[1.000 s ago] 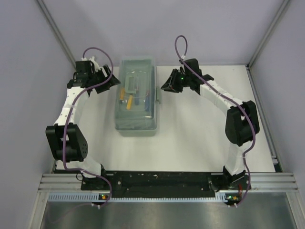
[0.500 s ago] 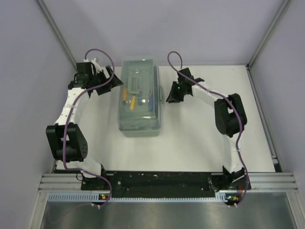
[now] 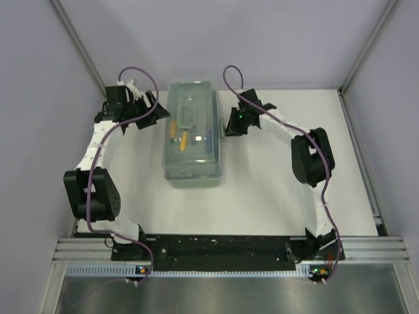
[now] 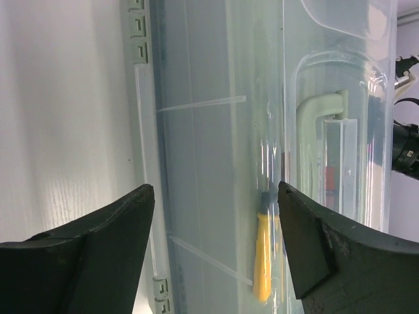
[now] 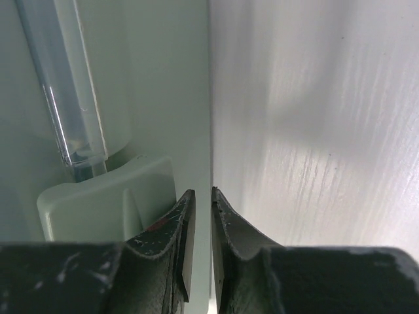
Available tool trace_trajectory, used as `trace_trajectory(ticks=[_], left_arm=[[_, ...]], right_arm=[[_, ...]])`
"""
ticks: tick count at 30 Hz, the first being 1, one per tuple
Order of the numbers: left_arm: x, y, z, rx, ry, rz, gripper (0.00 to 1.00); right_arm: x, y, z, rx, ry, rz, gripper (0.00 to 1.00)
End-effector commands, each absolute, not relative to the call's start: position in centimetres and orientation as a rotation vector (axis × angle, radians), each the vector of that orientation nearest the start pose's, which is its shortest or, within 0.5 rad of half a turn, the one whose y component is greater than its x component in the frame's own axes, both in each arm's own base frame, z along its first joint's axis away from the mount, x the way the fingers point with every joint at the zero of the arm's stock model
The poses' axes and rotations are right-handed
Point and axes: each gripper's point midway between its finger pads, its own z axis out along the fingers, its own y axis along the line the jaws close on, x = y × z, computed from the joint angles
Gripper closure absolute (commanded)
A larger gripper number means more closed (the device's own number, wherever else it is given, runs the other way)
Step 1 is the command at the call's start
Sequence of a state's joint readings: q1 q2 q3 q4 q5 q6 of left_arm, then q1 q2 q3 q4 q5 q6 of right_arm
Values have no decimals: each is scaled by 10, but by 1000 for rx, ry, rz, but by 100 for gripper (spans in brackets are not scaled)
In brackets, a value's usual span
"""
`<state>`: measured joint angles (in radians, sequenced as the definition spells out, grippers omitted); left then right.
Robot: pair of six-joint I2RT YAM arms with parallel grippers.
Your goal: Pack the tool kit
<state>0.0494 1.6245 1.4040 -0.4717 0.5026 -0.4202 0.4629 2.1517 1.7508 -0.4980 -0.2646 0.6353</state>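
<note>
The tool box [image 3: 192,160] is translucent grey-green, lid down, with tools inside, among them a yellow-handled screwdriver [image 3: 184,139]. My left gripper [image 3: 157,112] is open beside the box's left wall. In the left wrist view my left gripper [image 4: 215,188] has its fingers spread over the box's side [image 4: 196,131], with the screwdriver [image 4: 263,255] visible through the lid. My right gripper [image 3: 228,127] is at the box's right edge. In the right wrist view my right gripper [image 5: 203,193] has its jaws nearly together, empty, right beside a pale latch [image 5: 105,196].
The box stands on a white table [image 3: 275,190] walled by grey panels. The box's carrying handle [image 4: 314,124] shows through the lid. A metal rail [image 3: 222,252] holding the arm bases runs along the near edge.
My right gripper has come down at the box's right edge and its jaws have closed. The box has shifted slightly to the right. My left gripper has followed it a little.
</note>
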Motion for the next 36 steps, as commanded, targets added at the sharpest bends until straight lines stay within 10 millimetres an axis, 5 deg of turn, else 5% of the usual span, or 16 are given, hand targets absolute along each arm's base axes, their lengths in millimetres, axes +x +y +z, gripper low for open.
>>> trace_trajectory(ticks=[1,7,14,21,24,30,36], left_arm=[[384,-100,134,-270,2574,-821,24],[384,-105,130,-273,2573,-872,29],[376,-136,125,-215,2586,-979,35],[379,-134,124,-228,2593,-939,36],[386,-124,138,-245,2583,-851,34],[407,-86,194,-280,2457,-603,23],[404,-59,253,-328,2311,-468,12]], right_arm=[[445,332,102,-9,2527,935,86],[437,353,115,-46,2465,1101,91],[432,367,123,-19,2406,1275,90],[438,359,119,20,2421,1211,90],[445,326,110,105,2467,1060,90],[448,227,107,234,2489,712,91],[431,165,143,277,2405,552,81]])
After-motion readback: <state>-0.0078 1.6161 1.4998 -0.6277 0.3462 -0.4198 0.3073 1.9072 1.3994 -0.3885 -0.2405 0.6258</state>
